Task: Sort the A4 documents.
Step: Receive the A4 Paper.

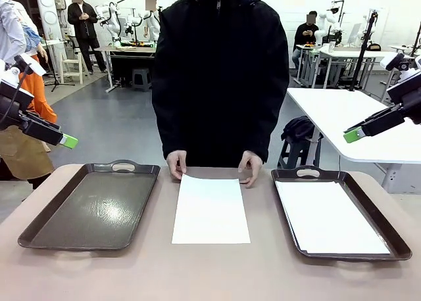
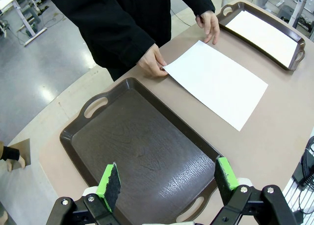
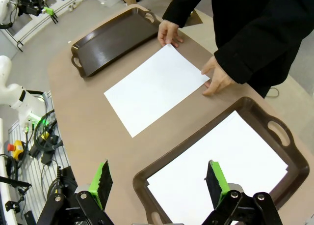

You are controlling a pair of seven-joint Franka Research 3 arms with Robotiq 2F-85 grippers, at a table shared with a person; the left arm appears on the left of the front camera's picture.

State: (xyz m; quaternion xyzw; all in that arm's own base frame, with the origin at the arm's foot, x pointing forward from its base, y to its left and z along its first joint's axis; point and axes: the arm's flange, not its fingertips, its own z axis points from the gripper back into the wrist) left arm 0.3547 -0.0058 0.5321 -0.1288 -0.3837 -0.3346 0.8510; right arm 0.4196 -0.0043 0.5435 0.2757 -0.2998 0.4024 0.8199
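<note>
Nearest the camera, the brown table [image 1: 210,275] ran bare along its front edge. On it, in the middle, one white A4 sheet [image 1: 211,209] lay flat on the tabletop, its long axis running from the robot's side straight across toward the person. To its left sat an empty dark tray [image 1: 92,206]; to its right, a second dark tray [image 1: 339,212] held more white A4 paper [image 1: 329,217], lying flat inside the rim with the same near-to-far orientation.

Both arms hung raised above the table's outer sides, well apart from the paper. The left gripper [image 1: 69,141] was above the empty tray, and in the left wrist view its green-padded fingers [image 2: 109,181] stood wide apart with nothing between them. The right gripper [image 1: 353,135] hovered above the tray with paper, its fingers [image 3: 101,178] equally wide and empty in the right wrist view.

From either gripper the loose sheet lay inward, toward the middle, and lower. Neither arm looked clearly nearer.

At the sheet's far edge, the person's two hands [image 1: 176,164] rested on its far corners, much closer to it than either gripper. The person, in a dark coat, stood just beyond the table.
</note>
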